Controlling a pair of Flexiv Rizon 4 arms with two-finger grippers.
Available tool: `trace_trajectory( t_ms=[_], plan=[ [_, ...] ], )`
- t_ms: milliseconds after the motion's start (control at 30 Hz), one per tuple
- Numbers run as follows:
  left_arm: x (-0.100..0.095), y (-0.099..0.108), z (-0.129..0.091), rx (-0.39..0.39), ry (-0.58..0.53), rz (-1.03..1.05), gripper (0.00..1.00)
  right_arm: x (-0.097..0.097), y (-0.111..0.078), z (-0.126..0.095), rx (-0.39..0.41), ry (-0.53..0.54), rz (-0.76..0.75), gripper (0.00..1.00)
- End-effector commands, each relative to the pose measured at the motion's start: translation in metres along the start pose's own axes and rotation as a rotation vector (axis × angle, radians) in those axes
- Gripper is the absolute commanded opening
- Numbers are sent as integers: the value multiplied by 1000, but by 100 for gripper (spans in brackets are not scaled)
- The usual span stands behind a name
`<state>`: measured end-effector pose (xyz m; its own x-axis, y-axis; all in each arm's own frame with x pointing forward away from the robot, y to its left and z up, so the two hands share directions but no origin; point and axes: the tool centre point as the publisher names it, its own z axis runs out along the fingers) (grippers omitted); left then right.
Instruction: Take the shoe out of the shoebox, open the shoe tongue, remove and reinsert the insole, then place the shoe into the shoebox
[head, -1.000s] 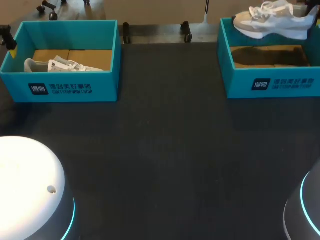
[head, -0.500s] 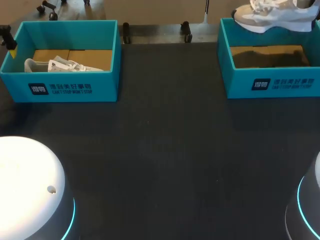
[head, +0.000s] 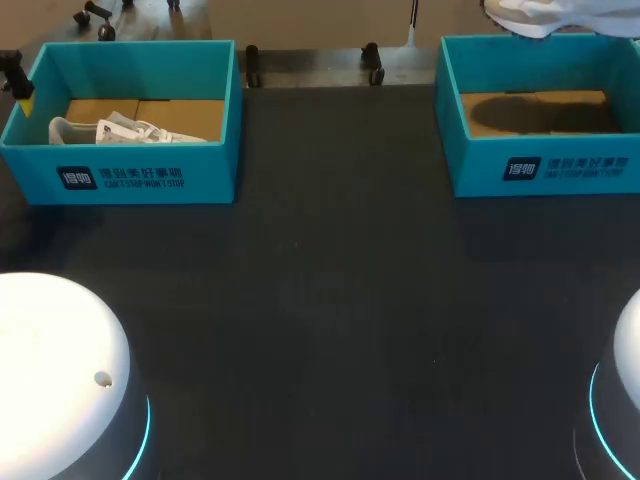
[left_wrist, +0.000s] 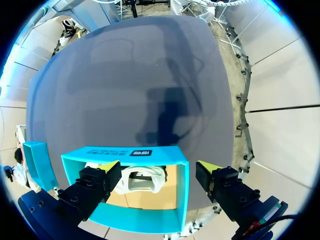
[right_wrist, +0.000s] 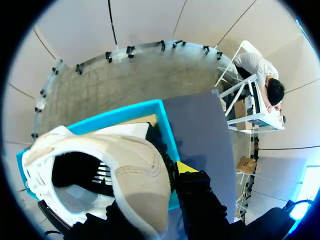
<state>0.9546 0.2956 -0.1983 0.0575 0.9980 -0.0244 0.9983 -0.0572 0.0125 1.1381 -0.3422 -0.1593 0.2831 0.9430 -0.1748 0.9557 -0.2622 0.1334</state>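
Shoe (head: 548, 14): one low trainer, pale grey and cream upper of mesh and suede-like panels, thick white moulded sole, white laces; it hung in the air directly above the right shoebox (head: 545, 165), clear of the rim and touching nothing of the box, which suits the first step, lifting it out before the tongue and insole are worked. In the right wrist view the shoe (right_wrist: 100, 170) showed its dark open collar and rounded heel. The right gripper (right_wrist: 169, 174) was clamped on the heel edge, one yellow-tipped finger outside the heel and the other, by my judgement, hidden inside the collar; a grip there would leave the tongue and opening free. Right shoebox: teal card, rectangular, open-topped, with thin straight walls and a plain brown cardboard floor bearing the shoe's shadow, otherwise holding nothing visible. Left shoebox (head: 120, 170): same make and colour, standing well apart from the right shoebox, across the table's far edge, with a second shoe (head: 110, 130), white and laced, lying inside. The left gripper (left_wrist: 159, 172) hovered over that left box, its fingers spread wide and holding nothing, probably waiting. Table (head: 330, 300): dark, matt, flat surface under both boxes.
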Motion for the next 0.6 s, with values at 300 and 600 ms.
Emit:
trace_trajectory(
  t_ms=[300, 600],
  plan=[
    [0, -1, 0, -3, 1, 1, 100, 24, -89, -52, 13, -47, 13, 0],
    [0, -1, 0, -3, 1, 1, 100, 24, -89, -52, 13, -47, 13, 0]
  ],
)
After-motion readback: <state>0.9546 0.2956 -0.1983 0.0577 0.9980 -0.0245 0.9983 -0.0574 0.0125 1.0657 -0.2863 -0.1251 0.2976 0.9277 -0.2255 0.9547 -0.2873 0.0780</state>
